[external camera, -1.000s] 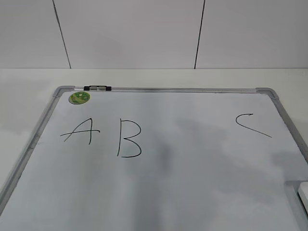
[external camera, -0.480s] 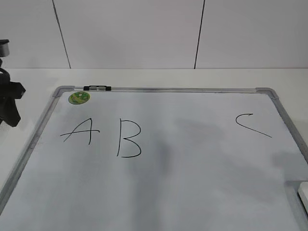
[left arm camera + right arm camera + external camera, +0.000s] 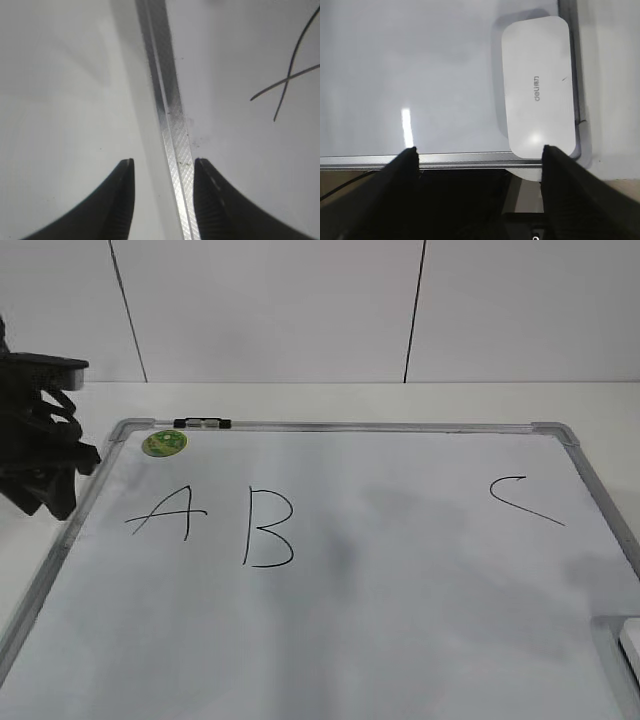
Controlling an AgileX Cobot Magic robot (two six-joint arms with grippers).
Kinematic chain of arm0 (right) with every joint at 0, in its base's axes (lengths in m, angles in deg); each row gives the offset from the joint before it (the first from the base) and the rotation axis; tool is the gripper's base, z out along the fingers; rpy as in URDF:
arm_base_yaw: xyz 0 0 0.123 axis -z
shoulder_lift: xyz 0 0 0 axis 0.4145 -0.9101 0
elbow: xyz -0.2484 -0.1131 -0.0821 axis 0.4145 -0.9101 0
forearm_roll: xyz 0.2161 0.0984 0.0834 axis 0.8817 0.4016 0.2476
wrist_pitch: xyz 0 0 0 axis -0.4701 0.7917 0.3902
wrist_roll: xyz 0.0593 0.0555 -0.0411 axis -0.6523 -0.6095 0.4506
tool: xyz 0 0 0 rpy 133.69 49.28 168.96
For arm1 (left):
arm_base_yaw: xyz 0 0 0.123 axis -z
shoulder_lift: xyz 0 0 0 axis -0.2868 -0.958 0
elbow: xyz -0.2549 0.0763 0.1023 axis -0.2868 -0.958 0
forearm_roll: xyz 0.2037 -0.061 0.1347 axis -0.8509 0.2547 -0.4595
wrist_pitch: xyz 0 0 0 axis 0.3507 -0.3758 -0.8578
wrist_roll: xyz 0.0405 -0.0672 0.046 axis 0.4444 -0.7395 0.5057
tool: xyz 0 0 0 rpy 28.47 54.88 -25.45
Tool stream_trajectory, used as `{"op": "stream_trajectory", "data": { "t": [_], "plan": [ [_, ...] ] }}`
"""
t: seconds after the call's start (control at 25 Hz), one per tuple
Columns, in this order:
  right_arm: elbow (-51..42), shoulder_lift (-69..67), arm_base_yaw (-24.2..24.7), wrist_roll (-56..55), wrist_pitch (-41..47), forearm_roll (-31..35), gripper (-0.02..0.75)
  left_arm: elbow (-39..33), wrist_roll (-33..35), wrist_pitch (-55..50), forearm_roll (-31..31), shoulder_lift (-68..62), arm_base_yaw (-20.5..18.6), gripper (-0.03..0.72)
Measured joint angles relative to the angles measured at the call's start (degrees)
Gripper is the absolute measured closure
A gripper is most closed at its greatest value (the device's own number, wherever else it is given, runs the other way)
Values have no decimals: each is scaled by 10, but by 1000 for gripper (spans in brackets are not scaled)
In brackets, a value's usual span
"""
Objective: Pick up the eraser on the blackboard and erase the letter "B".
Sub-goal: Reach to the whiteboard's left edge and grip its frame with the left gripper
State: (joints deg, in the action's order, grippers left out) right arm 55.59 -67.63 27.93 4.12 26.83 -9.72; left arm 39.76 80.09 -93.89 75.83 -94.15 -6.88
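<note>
Eraser (image 3: 538,86) lies flat in the blackboard (image 3: 400,640) near-right corner, against the frame; "B" (image 3: 268,529) is intact, left of centre beside the "A" (image 3: 165,512). Right gripper (image 3: 479,155) is spread wide, empty, above & left of eraser; left gripper (image 3: 162,167) is parted, empty, over the left frame rail. To grab well: centre right jaws across eraser's short width, drop straight, squeeze w/o catching the frame.
</note>
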Motion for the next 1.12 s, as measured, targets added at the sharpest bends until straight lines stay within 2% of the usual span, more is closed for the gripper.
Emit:
{"op": "stream_trajectory", "data": {
  "t": [0.32,0.72,1.12],
  "plan": [
    [0,-1,0,1,0,0,154,2,-25,6,-28,-31,7,388],
    [0,-1,0,1,0,-1,154,2,-25,18,-20,-61,7,392],
    [0,-1,0,2,0,-1,154,3,-25,22,1,-65,7,451]
  ]
}}
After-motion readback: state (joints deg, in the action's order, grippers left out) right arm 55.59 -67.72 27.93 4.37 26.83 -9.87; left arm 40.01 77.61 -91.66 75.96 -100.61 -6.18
